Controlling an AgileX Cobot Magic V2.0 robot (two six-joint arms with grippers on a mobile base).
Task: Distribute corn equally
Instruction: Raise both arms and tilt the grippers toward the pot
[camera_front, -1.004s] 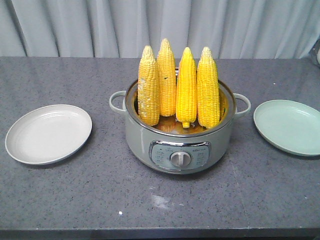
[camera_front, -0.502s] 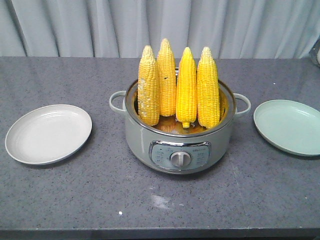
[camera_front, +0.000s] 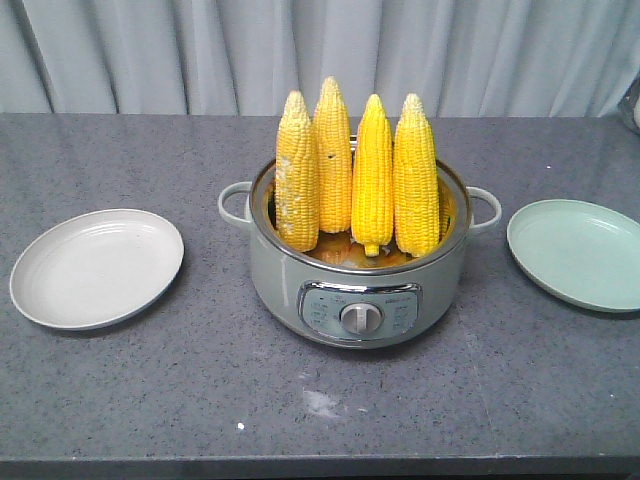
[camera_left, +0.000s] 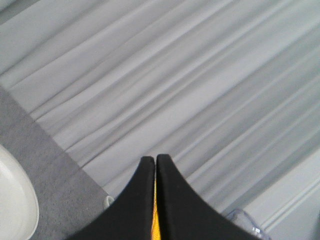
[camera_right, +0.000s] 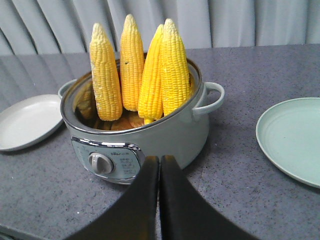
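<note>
We can see the lower ends of the front yellow corn cobs (camera_front: 372, 170) inside the round grey-green electric pot (camera_front: 280, 280). The print (camera_front: 402, 318) around its silver dial (camera_front: 360, 318) is too small to read. The pale green round plate (camera_front: 575, 255) is cut off at the front view's right edge.

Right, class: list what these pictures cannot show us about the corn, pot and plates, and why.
Front view: the right edge cuts off the green plate.
Front view: print around the dial is too small to read.
Left wrist view: most of the pot is out of frame; the left edge cuts the white plate.
</note>
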